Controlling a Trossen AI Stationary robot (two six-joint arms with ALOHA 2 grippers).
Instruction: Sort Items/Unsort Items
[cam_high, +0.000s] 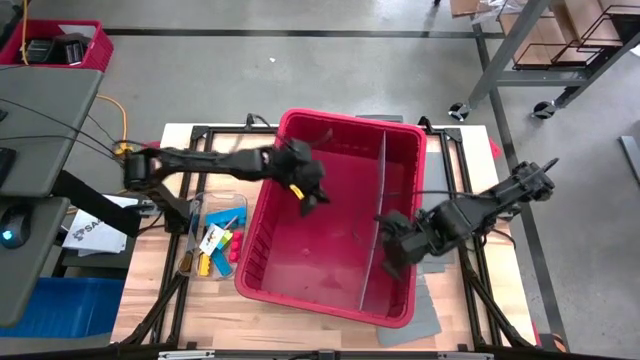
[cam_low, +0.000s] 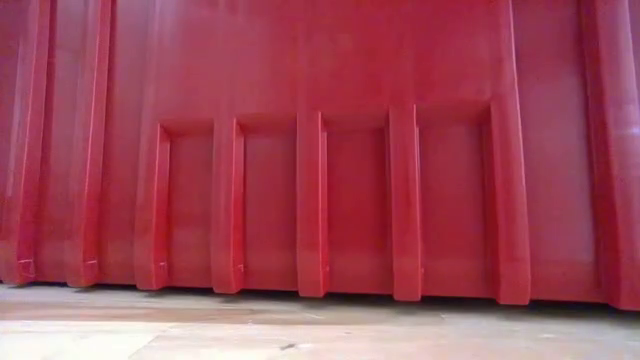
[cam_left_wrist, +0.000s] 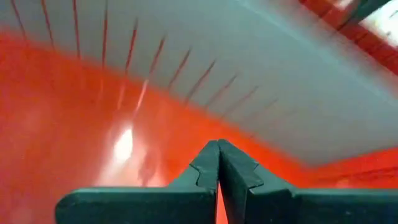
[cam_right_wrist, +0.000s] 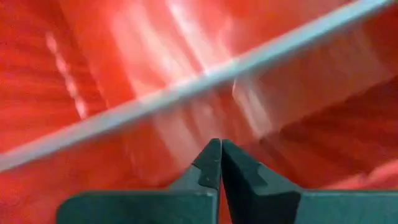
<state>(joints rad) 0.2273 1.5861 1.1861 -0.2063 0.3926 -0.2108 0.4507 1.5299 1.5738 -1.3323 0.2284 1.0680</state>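
The items (cam_high: 213, 243), small blue, yellow and red pieces, lie in a clear tray (cam_high: 236, 200) just outside the red bin (cam_high: 340, 290), on its left. My left gripper (cam_high: 312, 197) hangs inside the bin's bigger compartment, my right gripper (cam_high: 389, 262) by its grey divider (cam_high: 378, 210); both are pressed together, empty. I judge no sorting is under way; next, my left must reach the tray and spread.

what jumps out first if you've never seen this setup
A big red bin fills the middle of the table, split by a grey divider and looking empty inside. Both dark arms reach into it with fingers shut: the left gripper over the larger compartment, the right gripper by the divider. A cluster of small colourful items lies left of the bin.
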